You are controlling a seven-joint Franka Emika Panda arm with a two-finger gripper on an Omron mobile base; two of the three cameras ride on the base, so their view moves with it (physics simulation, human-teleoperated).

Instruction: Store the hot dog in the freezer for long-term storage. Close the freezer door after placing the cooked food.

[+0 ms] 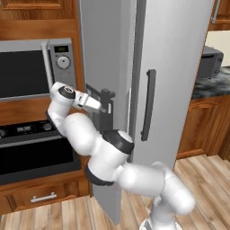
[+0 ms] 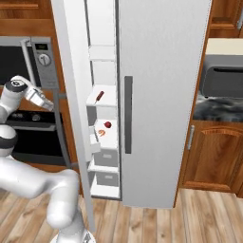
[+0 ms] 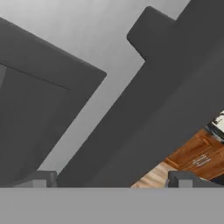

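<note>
Hot dog [image 2: 99, 97] on freezer [image 2: 105, 71] shelf

Freezer door [image 3: 100, 39], grey outer face, seen close and rolled; dark bar handle [image 3: 144, 118] crossing diagonally from upper right to lower left; dark dispenser panel [image 3: 39, 113] at left; gripper [image 3: 111, 179] with fingertips [image 3: 41, 178] spread wide, handle between them; wooden floor [image 3: 153, 177] and wooden cabinet [image 3: 194, 155] at lower right.

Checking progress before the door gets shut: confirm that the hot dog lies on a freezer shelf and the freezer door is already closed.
Not quite. The hot dog does lie on a shelf of the freezer, but the freezer door stands ajar, as the right base view shows.
</note>
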